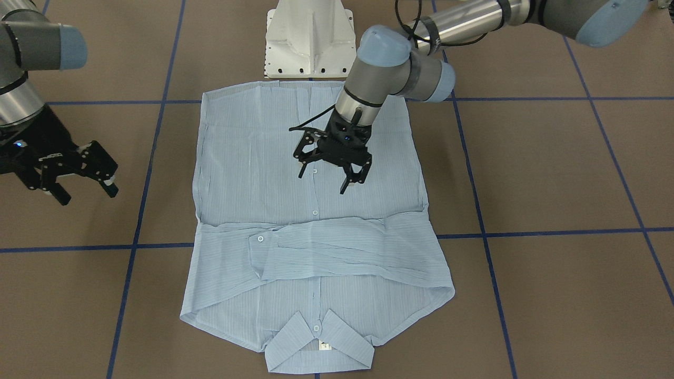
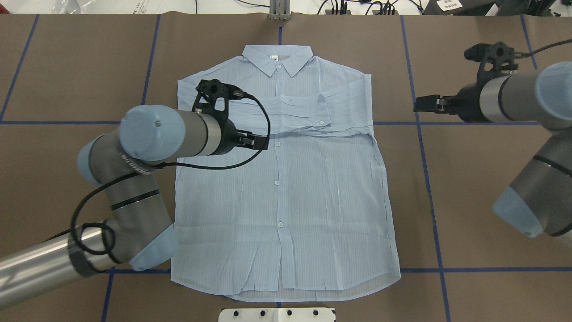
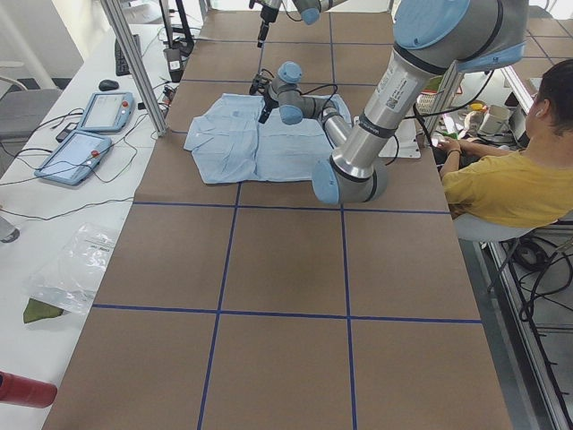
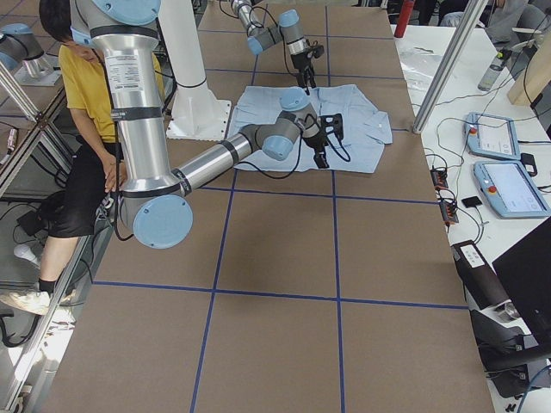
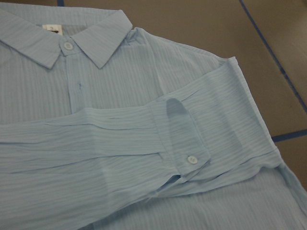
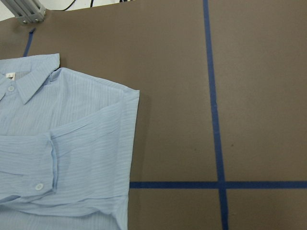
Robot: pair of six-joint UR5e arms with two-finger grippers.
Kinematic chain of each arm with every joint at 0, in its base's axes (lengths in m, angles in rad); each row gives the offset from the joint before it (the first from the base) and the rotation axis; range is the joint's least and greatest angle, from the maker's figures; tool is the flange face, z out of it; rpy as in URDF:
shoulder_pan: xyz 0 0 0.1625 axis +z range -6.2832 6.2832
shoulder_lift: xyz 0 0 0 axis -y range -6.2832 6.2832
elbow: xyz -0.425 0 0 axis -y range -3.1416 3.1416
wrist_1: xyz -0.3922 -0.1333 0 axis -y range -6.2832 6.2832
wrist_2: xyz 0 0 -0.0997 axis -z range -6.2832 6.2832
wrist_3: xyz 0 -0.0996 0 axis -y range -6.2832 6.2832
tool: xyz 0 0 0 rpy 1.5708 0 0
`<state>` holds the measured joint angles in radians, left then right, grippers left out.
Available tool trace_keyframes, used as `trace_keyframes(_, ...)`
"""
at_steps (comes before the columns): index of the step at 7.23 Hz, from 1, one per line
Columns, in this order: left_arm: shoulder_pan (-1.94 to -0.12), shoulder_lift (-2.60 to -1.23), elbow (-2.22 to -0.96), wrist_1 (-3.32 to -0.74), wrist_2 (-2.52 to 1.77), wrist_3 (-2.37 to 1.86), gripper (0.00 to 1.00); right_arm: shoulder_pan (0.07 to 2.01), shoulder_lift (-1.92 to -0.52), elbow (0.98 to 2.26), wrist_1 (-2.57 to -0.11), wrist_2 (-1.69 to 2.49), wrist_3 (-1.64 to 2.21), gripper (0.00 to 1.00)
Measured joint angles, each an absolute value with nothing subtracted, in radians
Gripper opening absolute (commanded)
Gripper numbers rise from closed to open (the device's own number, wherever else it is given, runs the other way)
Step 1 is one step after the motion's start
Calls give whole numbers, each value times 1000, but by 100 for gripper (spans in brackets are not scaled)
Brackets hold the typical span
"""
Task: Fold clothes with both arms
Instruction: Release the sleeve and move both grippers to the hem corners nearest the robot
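In the front-facing view you see the shirt (image 1: 253, 158) flat at mid-frame, its collar (image 1: 295, 342) at the bottom edge and a sleeve (image 1: 337, 252) folded across the chest. Higher up, the left gripper (image 1: 324, 181) hangs released over the buttons. At the left edge, the right gripper (image 1: 87, 195) is spread wide over the table (image 1: 526, 173).

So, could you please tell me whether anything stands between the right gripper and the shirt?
Nothing visible does. Between the right gripper and the side edge of the shirt nearest it, there is only the brown table surface, crossed by one blue tape line.
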<state>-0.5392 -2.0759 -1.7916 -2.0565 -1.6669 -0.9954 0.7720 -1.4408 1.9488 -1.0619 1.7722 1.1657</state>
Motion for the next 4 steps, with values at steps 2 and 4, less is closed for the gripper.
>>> trace_keyframes(2,-530,-1901,-1966,-2042,-1666,-1031,100,534,-1486,2038,-1090,1551,1332,100)
trace_keyframes(4,-474,-1765,-2051,-2047,-1648,-1117,100,335,-1511,2157,-1281,1401,1480,100)
